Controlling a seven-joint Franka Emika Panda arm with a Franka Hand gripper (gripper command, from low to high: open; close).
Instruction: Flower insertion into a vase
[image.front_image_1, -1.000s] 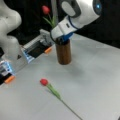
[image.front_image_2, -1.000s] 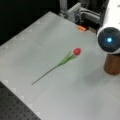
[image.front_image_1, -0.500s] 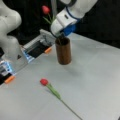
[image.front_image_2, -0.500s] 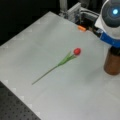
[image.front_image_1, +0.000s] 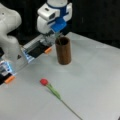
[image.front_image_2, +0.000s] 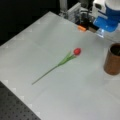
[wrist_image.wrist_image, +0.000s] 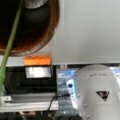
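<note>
Vase (image.front_image_1: 63, 51) upright near desk (image.front_image_1: 100, 82) far edge, green stem (wrist_image.wrist_image: 10, 42) reaching into its mouth. Gripper (image.front_image_1: 56, 35) just above; finger state impossible to tell. Red flower (image.front_image_2: 60, 63) flat mid-desk.

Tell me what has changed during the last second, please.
The tool moved toward a front view's left, and the brown vase, partly hidden before, now shows its whole mouth. A green stem reaches into the vase in the wrist view; the tool does not hold it. The vase and the red flower lying on the table stayed where they were.
</note>
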